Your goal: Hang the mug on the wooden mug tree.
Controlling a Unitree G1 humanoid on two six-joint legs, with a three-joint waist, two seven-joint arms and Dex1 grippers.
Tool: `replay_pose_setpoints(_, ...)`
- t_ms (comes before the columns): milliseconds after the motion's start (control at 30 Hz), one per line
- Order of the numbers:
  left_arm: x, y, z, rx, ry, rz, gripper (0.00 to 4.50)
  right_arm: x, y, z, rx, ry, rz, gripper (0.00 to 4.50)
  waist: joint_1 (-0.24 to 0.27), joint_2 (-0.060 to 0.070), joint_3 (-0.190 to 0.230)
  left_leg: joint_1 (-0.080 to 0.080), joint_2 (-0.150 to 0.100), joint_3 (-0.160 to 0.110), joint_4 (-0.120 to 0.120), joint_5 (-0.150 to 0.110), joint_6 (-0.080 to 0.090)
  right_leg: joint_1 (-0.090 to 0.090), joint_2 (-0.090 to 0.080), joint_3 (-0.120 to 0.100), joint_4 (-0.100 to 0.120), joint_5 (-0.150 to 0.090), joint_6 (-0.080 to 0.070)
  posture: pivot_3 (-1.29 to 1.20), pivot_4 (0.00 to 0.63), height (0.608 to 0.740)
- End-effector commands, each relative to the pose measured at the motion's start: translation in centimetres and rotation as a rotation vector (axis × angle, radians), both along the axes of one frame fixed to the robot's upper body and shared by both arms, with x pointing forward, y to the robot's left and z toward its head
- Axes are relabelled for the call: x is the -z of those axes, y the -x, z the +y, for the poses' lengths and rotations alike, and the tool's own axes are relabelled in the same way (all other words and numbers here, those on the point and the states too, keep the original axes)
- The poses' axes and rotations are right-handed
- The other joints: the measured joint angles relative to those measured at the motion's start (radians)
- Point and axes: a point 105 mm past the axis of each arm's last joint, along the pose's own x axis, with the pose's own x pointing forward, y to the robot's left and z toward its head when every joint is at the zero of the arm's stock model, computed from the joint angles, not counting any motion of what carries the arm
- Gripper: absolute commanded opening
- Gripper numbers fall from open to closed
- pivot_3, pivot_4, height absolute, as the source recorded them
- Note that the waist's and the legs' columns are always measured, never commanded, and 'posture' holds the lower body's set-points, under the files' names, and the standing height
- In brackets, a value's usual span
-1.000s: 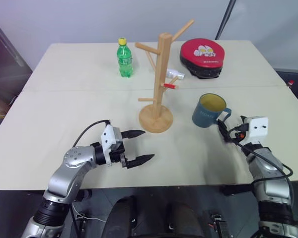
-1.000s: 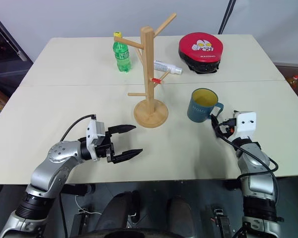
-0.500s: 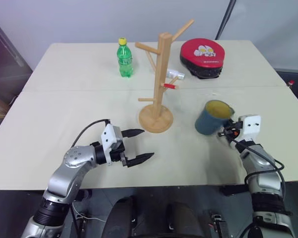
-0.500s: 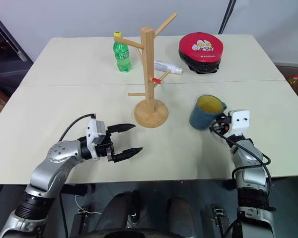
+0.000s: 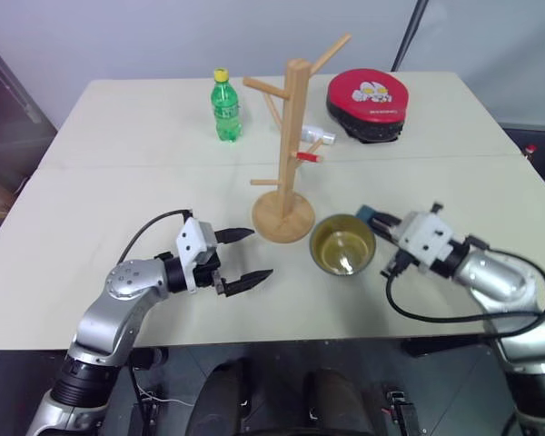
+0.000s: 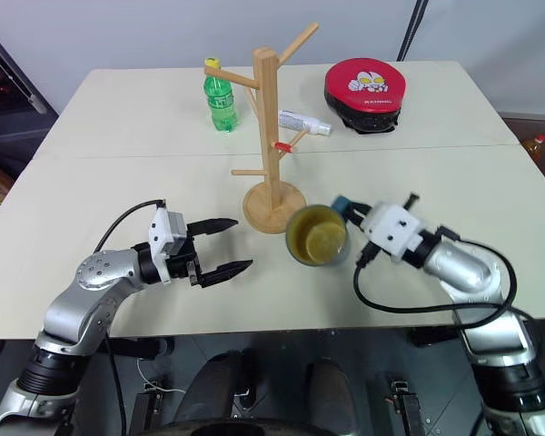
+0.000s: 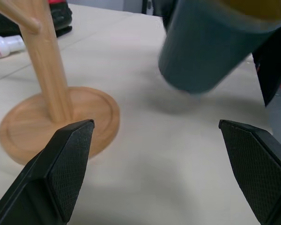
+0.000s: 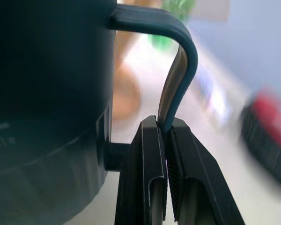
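The dark teal mug (image 5: 342, 245) hangs lifted off the table, tipped so its yellow inside faces up toward me, just right of the wooden mug tree's round base (image 5: 284, 221). My right gripper (image 5: 373, 218) is shut on the mug's loop handle (image 8: 179, 56); in the right wrist view its fingers (image 8: 152, 154) pinch the handle's thin edge. The wooden mug tree (image 5: 295, 127) stands upright mid-table with bare angled pegs. To the left of the base, low over the table, my left gripper (image 5: 241, 257) stays open and holds nothing; its view shows the mug (image 7: 210, 42) floating beyond the tree base (image 7: 56, 122).
A green bottle (image 5: 226, 107) stands behind and left of the tree. A small white bottle (image 5: 320, 136) lies behind the post, and a red round pad (image 5: 372, 100) sits at the back right. The table's front edge (image 5: 345, 331) runs just below both grippers.
The right gripper shut on the mug's handle, lifted the mug and swung it left toward the tree base, tipping its mouth upward. The left gripper stayed put.
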Motion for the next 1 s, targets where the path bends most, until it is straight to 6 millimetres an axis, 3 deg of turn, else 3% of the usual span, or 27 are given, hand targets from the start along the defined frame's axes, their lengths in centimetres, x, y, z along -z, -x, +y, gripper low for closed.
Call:
replay_pose_setpoints(33, -1.3, -0.2, 0.2, -0.002, 0.03, -0.05, 4.5, -2.1, 0.0, 0.7, -0.02, 0.054, -0.05, 0.03, 0.005, -0.002, 0.0, 0.0, 0.0, 0.0, 0.0, 0.0, 0.0, 0.0, 0.0, 0.0, 0.0, 0.0, 0.0, 0.0, 0.15, 0.74)
replay_pose_setpoints(367, -5.1, -0.7, 1.7, -0.044, 0.117, -0.124, 4.5, -5.0, -1.9, 2.8, -0.058, 0.082, -0.072, 0.03, 0.002, -0.004, 0.002, -0.001, 0.0, 0.0, 0.0, 0.0, 0.0, -0.001, -0.001, 0.0, 0.0, 0.0, 0.0, 0.0, 0.15, 0.74)
replay_pose_setpoints(600, -6.2, -0.5, 2.3, -0.052, 0.116, -0.143, 4.5, -6.9, -2.2, 4.4, -0.093, 0.101, -0.091, 0.03, 0.002, -0.004, 0.002, -0.001, 0.0, 0.0, 0.0, 0.0, 0.0, -0.001, -0.001, 0.0, 0.0, 0.0, 0.0, 0.0, 0.15, 0.74)
replay_pose_setpoints(1000, -8.1, 0.1, 2.2, -0.029, 0.152, -0.17, 4.5, -6.4, -4.1, 5.3, -0.056, 0.144, -0.055, 0.03, 0.001, -0.004, 0.002, -0.001, 0.0, 0.0, 0.0, 0.0, 0.0, -0.001, -0.001, 0.0, 0.0, 0.0, 0.0, 0.0, 0.15, 0.74)
